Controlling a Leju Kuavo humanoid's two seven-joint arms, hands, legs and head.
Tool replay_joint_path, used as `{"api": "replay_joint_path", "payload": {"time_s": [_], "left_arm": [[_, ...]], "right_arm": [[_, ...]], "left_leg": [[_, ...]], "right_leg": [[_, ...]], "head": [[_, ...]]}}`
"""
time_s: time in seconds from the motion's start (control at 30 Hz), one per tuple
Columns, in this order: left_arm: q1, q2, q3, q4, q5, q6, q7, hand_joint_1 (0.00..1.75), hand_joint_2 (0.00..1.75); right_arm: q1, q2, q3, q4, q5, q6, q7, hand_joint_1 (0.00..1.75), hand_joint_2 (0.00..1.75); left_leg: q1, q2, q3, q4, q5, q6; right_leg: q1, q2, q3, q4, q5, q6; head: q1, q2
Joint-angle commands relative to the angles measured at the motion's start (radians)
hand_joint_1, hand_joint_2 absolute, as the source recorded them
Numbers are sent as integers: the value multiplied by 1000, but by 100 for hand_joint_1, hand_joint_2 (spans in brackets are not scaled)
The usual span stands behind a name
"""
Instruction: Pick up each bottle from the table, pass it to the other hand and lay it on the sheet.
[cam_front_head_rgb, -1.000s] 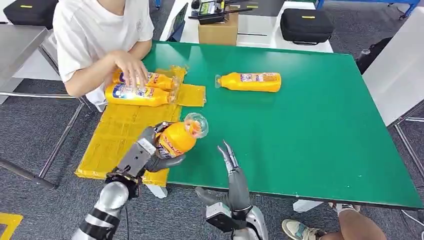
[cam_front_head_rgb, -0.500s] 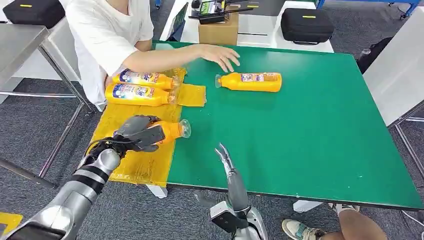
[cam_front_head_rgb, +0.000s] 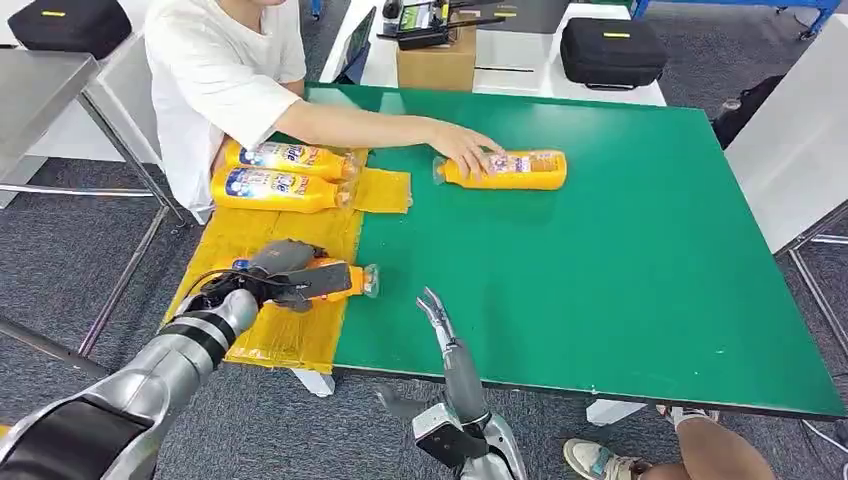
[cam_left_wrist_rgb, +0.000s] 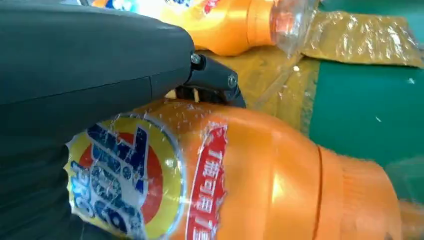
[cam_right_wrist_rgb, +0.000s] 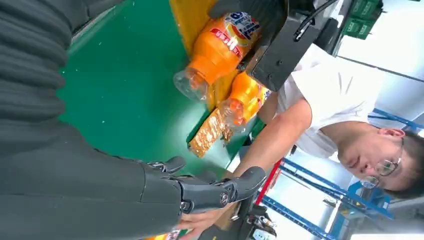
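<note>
Starting on the left: the left hand (cam_front_head_rgb: 283, 272) has its fingers wrapped round an orange bottle (cam_front_head_rgb: 335, 281), lying on its side low over the near part of the yellow sheet (cam_front_head_rgb: 240, 245), clear cap end poking toward the green table (cam_front_head_rgb: 600, 260). Can't tell if it's actually resting on the sheet or a hair above it. The left wrist cam shows dark fingers (cam_left_wrist_rgb: 212, 82) over the label area w/ the bottle body bulging out past them. Handling-wise, imo it's a stiff plastic bottle, prob full so a bit heavy, and the shiny shrink-wrap makes it slippery. Best grip is mid-body on the label, not the tapered neck. Lying down it'll want to roll, so open up only once it's settled. Further back on the sheet are two more bottles (cam_front_head_rgb: 275, 175) side by side, so the drop spot is the free strip nearer the robot. Moving right: the right hand (cam_front_head_rgb: 437, 315) hovers at the table's near edge, fingers apart and pointing up, holding nothing. Then there's a person's hand (cam_front_head_rgb: 465, 150) reaching across and touching the neck end of the last bottle (cam_front_head_rgb: 510, 168) out on the table. That arm is in the way of any reach there, so I'd wait. Cardboard box (cam_front_head_rgb: 436, 62) and a black case (cam_front_head_rgb: 610, 50) sit on the white bench behind.
</note>
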Motion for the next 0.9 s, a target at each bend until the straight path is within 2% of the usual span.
{"api": "replay_joint_path", "payload": {"time_s": [0.03,0.3,0.33,0.4,0.43,0.47,0.5,0.6,0.73,0.8,0.83,0.87,0.9], "left_arm": [[-67,-43,57,110,152,-147,-135,0,175],[-17,-64,158,-18,344,-166,-231,0,175],[45,-87,223,-113,427,-124,-289,0,175],[144,-134,256,-292,530,-128,-243,0,175],[201,-174,303,-393,615,-100,-268,0,175],[258,-191,295,-503,667,-96,-230,0,175],[269,-192,287,-525,672,-92,-216,0,175],[271,-181,277,-536,682,-91,-204,0,175],[260,-181,290,-514,730,-96,-219,0,175],[319,-224,324,-623,805,-39,-263,0,175],[347,-240,326,-683,854,-20,-236,0,175],[384,-254,316,-782,878,47,-285,0,175],[408,-261,310,-849,924,61,-278,0,175]], "right_arm": [[-64,-25,44,75,-67,-6,1,0,175],[-64,-36,72,71,-93,-42,1,0,175],[-62,-35,72,76,-94,-41,1,0,175],[-45,-33,59,72,-71,-44,1,0,175],[-37,-32,51,67,-60,-41,1,0,175],[-25,-30,34,59,-42,-37,1,0,175],[-22,-30,31,56,-39,-34,1,0,175],[-20,-29,25,54,-34,-30,1,0,175],[-20,-26,18,57,-25,-28,1,0,175],[-7,-29,0,50,-3,-33,1,0,175],[2,-33,-12,41,10,-42,5,0,175],[9,-43,-19,28,28,-44,8,0,175],[11,-52,-26,21,45,-52,18,0,175]], "left_leg": [[0,0,3,-1,0,0],[0,0,4,0,-1,-1],[0,1,3,0,-1,-1],[0,0,4,0,-1,-1],[0,0,4,-1,-1,-1],[-1,-2,3,-2,0,0],[-1,-1,5,-2,-1,0],[-1,0,0,-1,-1,0],[0,2,2,0,-2,-1],[0,1,3,0,-2,-1],[0,0,0,0,-1,-1],[-1,1,0,0,-1,0],[0,0,2,0,-2,0]], "right_leg": [[1,0,3,-1,0,-1],[1,-1,5,-1,-1,-1],[1,0,4,-1,-1,-1],[1,-1,5,-1,-2,-1],[0,-1,4,-1,-1,-1],[-1,-3,4,-2,-1,0],[0,-2,5,-2,-2,-1],[-1,0,0,-1,0,0],[0,1,2,-1,-1,-2],[1,-1,3,-1,-2,-2],[0,-1,1,-1,-1,-1],[0,0,0,-1,0,-1],[0,-1,2,-2,-2,-1]], "head": [[0,0],[0,0],[0,0],[0,0],[0,0],[0,0],[0,0],[0,0],[0,0],[0,0],[0,0],[0,0],[0,0]]}}
